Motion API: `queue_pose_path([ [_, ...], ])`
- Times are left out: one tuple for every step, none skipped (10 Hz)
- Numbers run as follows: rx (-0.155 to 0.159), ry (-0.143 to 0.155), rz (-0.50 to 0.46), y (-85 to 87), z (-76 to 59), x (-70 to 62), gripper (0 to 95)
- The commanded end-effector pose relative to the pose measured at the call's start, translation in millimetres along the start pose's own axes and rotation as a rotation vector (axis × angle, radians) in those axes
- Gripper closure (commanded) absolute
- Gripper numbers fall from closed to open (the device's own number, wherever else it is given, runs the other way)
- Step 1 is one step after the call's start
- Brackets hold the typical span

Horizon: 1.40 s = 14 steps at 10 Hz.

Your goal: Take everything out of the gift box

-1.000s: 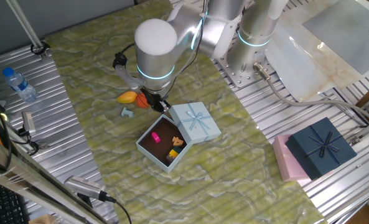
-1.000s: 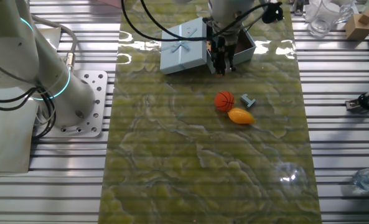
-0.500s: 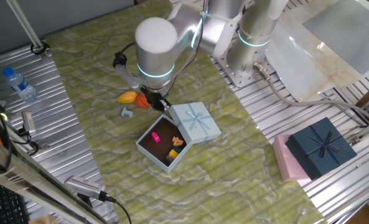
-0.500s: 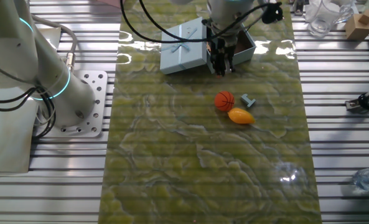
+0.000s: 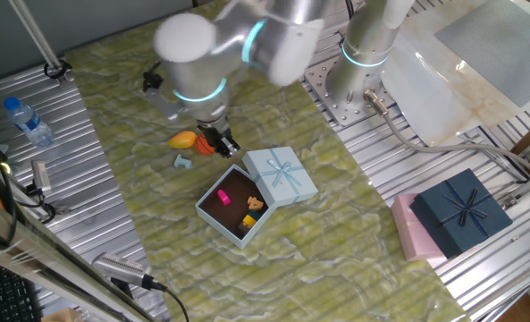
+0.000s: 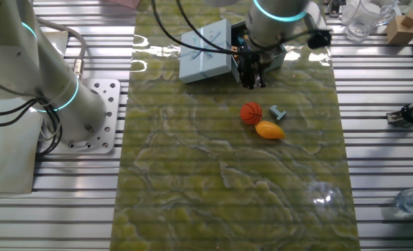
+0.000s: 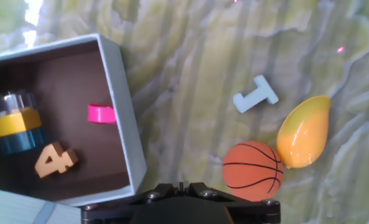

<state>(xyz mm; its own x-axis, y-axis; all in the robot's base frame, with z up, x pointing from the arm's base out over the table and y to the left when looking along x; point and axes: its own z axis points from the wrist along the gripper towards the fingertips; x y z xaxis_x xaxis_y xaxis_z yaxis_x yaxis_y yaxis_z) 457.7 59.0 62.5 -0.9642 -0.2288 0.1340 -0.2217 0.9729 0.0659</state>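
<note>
Green marbled bench (image 5: 354, 233). We see hand (image 6: 252, 78), empty, finger gap indiscernible, beside open pale-blue cardboard gift box (image 7: 123, 112); magenta piece (image 7: 101, 114) lies inside, just over near wall.

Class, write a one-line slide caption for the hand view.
Gift box still holding three toys, with the basketball, mango and pale-blue T piece already out on the mat.

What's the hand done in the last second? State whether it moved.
Yes. The hand tilted, its fingers staying almost in place.
</note>
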Motion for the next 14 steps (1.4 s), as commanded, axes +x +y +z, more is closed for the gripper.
queue_pose_path([
  [0.025,-0.012,-0.007,-3.8,2.8,7.6,95.0],
  [0.025,-0.011,-0.014,-3.6,2.9,6.7,95.0],
  [0.025,-0.01,-0.011,-3.3,2.9,6.0,95.0],
  [0.028,-0.009,-0.001,-3.3,2.9,6.0,95.0],
  [0.028,-0.009,-0.003,-3.3,2.9,6.0,95.0],
  [0.027,-0.011,-0.011,-3.3,2.9,6.0,95.0],
  [0.027,-0.012,-0.001,-3.3,2.9,6.0,95.0],
  [0.031,-0.029,-0.003,-3.3,2.9,6.0,95.0],
  [0.034,-0.039,-0.01,-3.3,2.9,6.0,95.0],
  [0.034,-0.042,-0.014,-3.3,2.9,6.0,95.0],
  [0.044,-0.072,-0.02,-3.3,2.9,6.0,95.0],
  [0.056,-0.073,-0.006,-3.3,2.9,6.0,95.0],
  [0.059,-0.078,-0.003,-3.3,2.9,6.0,95.0],
  [0.063,-0.098,0.005,-3.3,2.9,6.0,95.0],
])
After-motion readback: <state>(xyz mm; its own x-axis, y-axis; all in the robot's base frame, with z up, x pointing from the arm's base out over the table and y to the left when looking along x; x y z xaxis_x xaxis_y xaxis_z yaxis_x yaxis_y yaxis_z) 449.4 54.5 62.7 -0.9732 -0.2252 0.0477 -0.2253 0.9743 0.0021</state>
